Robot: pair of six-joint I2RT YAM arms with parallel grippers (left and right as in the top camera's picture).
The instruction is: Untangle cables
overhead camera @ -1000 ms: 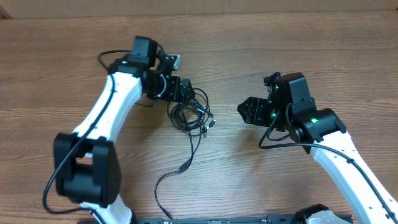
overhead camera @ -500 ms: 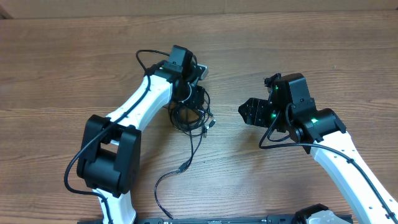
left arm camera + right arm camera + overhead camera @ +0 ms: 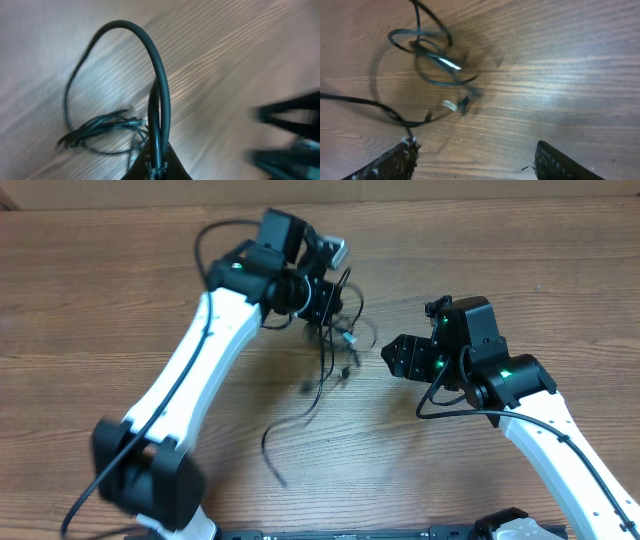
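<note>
Since the frame half a second earlier, the cables [image 3: 333,345] have shifted up and to the right in the overhead view. The left arm [image 3: 215,350] now reaches further toward the top of the frame, and the right arm [image 3: 545,430] is unchanged.

The cables are a tangle of thin black cords just above the middle of the overhead view, blurred. Loops bunch near the top and one long strand trails down toward the lower centre. Small silver-tipped plug ends show within the bunch.

The left gripper [image 3: 322,298] sits at the top of the tangle with its jaws closed together on a cord. In the left wrist view, a black loop rises from between that gripper [image 3: 157,169] at the bottom edge and arches to the upper middle. The rest of the cables [image 3: 100,127] bunch at the lower left over the wood.

The right gripper [image 3: 395,358] is to the right of the tangle, near it but apart from it. In the right wrist view its jaws [image 3: 477,157] stand wide apart at the lower left and lower right corners, with only wood between them. There the cables [image 3: 435,60] fill the upper left, blurred, with a soft shadow beneath. One strand runs down toward the lower-left finger, and whether it touches cannot be told.

All of this sits on a brown wood-grain table [image 3: 520,260].
</note>
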